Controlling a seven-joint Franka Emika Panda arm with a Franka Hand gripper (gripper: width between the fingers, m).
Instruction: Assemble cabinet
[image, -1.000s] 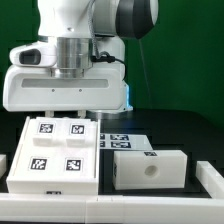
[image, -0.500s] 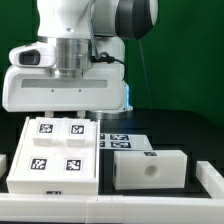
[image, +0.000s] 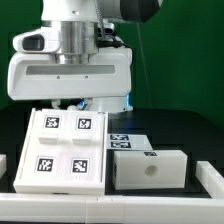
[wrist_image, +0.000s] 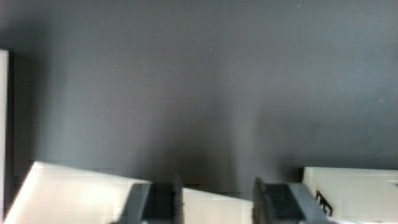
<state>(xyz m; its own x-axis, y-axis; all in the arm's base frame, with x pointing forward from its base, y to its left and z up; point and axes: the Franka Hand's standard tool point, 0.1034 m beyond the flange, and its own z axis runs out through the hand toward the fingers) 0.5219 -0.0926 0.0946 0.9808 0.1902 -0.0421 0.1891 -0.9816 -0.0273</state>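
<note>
While the gripper (wrist_image: 217, 200) hangs low, fingers apart with the panel's edge between them, I judge we're at the pick-up; the tagged cabinet panel (image: 62, 150) sits on the surface (image: 185, 135) just beside the holed block (image: 150, 170) — next, I'd keep hold of the panel's edge.

Under the end effector (wrist_image: 217, 206), the cabinet panel (image: 62, 150) looks like smooth, matt white plastic with flat black-and-white tags (image: 83, 124). The arm housing (image: 70, 80) above is glossy white. The surface (image: 180, 125) is dark and matt.
</note>
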